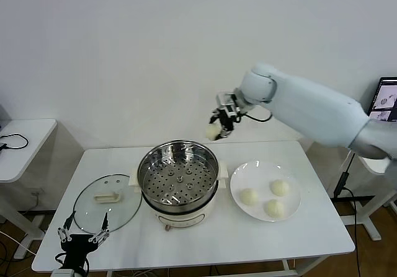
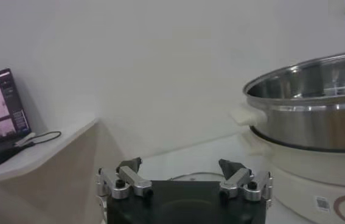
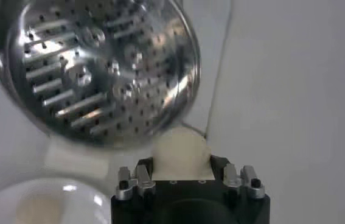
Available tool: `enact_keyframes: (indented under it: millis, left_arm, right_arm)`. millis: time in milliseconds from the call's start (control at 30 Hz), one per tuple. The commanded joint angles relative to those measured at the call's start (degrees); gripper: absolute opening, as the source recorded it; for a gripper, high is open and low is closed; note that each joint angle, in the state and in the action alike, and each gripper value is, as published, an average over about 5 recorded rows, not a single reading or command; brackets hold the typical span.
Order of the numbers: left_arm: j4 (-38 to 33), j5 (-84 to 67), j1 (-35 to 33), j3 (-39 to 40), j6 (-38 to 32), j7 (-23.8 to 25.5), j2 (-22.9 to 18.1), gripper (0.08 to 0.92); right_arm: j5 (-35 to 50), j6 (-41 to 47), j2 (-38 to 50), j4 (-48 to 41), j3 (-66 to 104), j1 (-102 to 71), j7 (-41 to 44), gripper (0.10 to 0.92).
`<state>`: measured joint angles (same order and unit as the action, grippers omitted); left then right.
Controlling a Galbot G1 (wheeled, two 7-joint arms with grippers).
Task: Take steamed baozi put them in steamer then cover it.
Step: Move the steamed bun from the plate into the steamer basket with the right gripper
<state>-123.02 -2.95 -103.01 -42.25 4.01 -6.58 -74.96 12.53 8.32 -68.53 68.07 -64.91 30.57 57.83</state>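
Carrying: our right gripper is pinched shut on one steamed baozi, held in the air above the far rim of the steamer.
Grip: in the right wrist view the bun bulges out between the jaws, so we judge the hold to be a soft squeeze and not a firm lock.
Below the gripper: the perforated tray lies beneath and ahead of the bun, bare of buns; the bun sits nearer the rim than the tray's middle.
Risk, early release: if we let go from this spot, the bun may strike the steel rim and roll off onto the table behind the pot.
Risk, height: a drop from up here could make the dough bounce or tip on the tray's raised studs; we would lower first.
Risk, squeeze: pressing harder could dent or tear the soft skin; dough may also stick to a pad on opening and swing aside.
Risk, rim contact: coming down too close to the wall could knock the gripper against the steamer and shift it.
Remaining buns: three lie on the white plate, below and to the arm side of the right gripper.
Left gripper: our left gripper waits with jaws spread wide, well above the near table edge, just beside the glass cover.
Risk, cover: we judge the lid handle a flat, small target for later.
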Motion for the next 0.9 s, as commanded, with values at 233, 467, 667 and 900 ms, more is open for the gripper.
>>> enact_keyframes:
  millis: [233,467,667,900]
  left_arm:
    - [-1.56,-0.09,0.04,-0.17,0.09,0.14,-0.9,0.823]
    - [-1.26,-0.1,0.39,-0.34,0.16,0.18,-0.92,0.823]
    - [-1.17,-0.12,0.74,-0.38,0.21,0.23,-1.0,0.823]
    - [-0.89,-0.14,1.07,-0.41,0.26,0.27,-1.02,0.823]
  right_arm:
    - [-13.32,-18.04,-10.54,-4.3,-9.16,-2.33,-3.43,0.594]
    - [-22.3,-27.51,-12.29,-10.4,-8.21,-6.04,-7.47,0.597]
    - [-26.81,-32.94,-14.6,-15.23,-7.06,-7.69,-10.01,0.606]
    - [-28.67,-35.79,-16.72,-19.24,-6.26,-8.57,-11.55,0.611]
